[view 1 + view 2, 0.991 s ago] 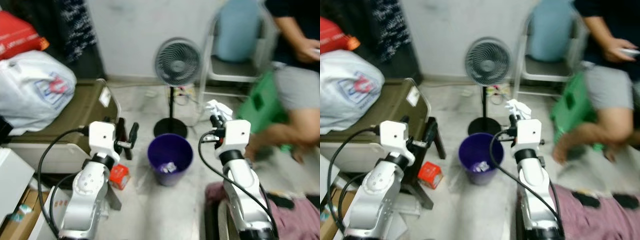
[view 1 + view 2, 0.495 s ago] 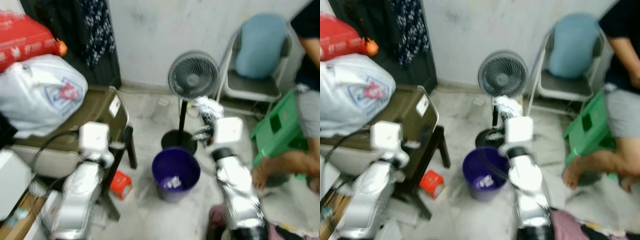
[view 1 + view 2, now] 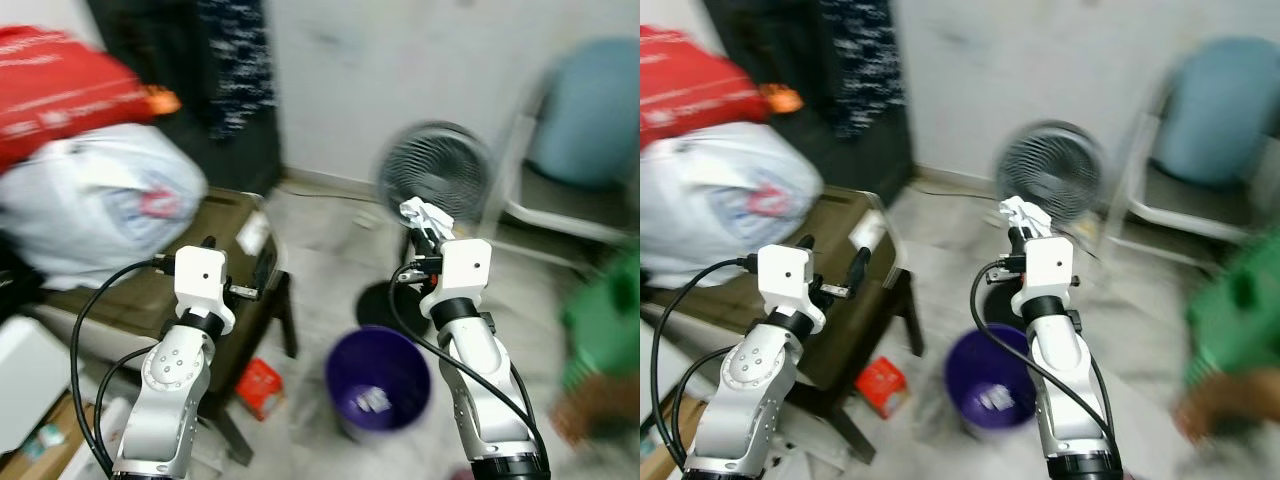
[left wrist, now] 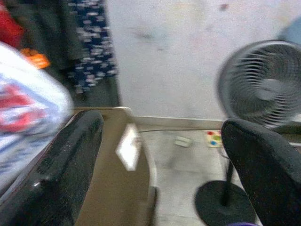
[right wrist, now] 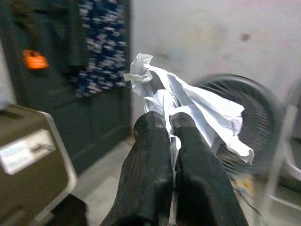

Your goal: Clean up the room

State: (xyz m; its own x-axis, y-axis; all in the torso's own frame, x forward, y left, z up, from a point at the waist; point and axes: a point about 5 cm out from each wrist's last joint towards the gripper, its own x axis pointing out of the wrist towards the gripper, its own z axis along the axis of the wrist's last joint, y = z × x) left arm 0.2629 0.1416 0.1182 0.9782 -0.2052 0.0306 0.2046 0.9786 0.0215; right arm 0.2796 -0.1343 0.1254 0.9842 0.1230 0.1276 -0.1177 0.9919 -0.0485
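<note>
My right gripper [image 3: 422,233] is shut on a crumpled white paper [image 3: 425,214], held up in front of the fan; in the right wrist view the paper [image 5: 188,107] bulges out above the closed fingers [image 5: 150,155]. Below and slightly left of it stands a purple bin [image 3: 380,380] on the floor, with a bit of white trash inside. My left gripper [image 3: 262,272] is open and holds nothing, raised over the olive case [image 3: 150,290]; its two fingers [image 4: 66,165] stand wide apart in the left wrist view.
A standing fan [image 3: 435,175] is behind the bin. A white bag [image 3: 100,205] and a red bag [image 3: 70,95] lie on the olive case at left. A small red box [image 3: 262,385] lies on the floor. A chair [image 3: 585,150] and a green stool [image 3: 600,335] are at right.
The camera has swung left, shifting the whole scene rightward with blur. The right gripper still holds the paper, and the left gripper stays open.
</note>
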